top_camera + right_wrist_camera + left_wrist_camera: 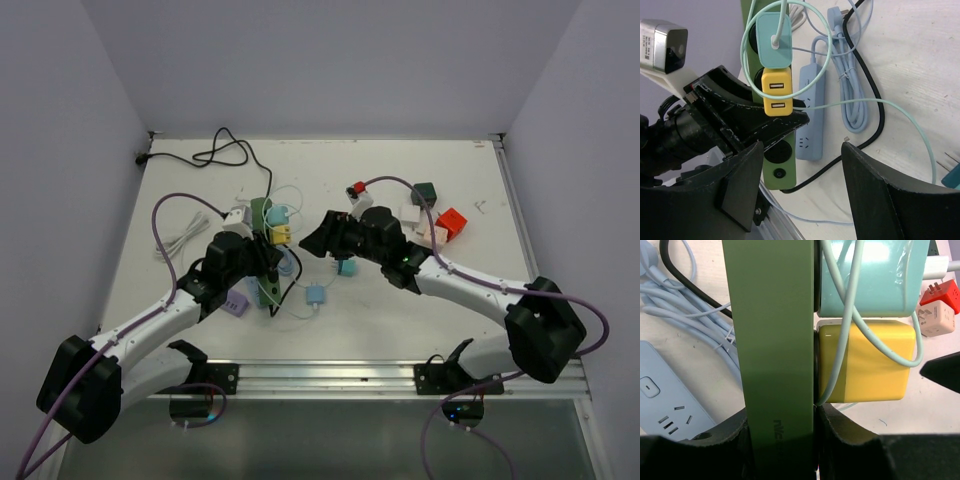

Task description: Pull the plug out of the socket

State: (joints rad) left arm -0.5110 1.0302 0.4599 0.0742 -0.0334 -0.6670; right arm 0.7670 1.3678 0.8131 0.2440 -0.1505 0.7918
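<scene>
The socket (777, 340), a long olive green strip, stands on edge with my left gripper (780, 415) shut across its near end. A yellow plug (870, 365) and a teal plug (875, 280) sit side by side in its outlets. In the right wrist view the yellow plug (776, 92) is under the teal plug (774, 47) on the socket (782, 165). My right gripper (800, 170) is open with nothing between its fingers, a short way in front of the yellow plug. From above, the right gripper (312, 240) faces the yellow plug (282, 233) and the left gripper (262, 262).
A light blue strip (812, 115) with its coiled cable lies beside the socket, and a black cord (875, 125) runs past it. A purple strip (236, 303), loose teal adapters (316, 294) and red (452, 222), white (410, 215) and dark green (424, 192) cubes lie around.
</scene>
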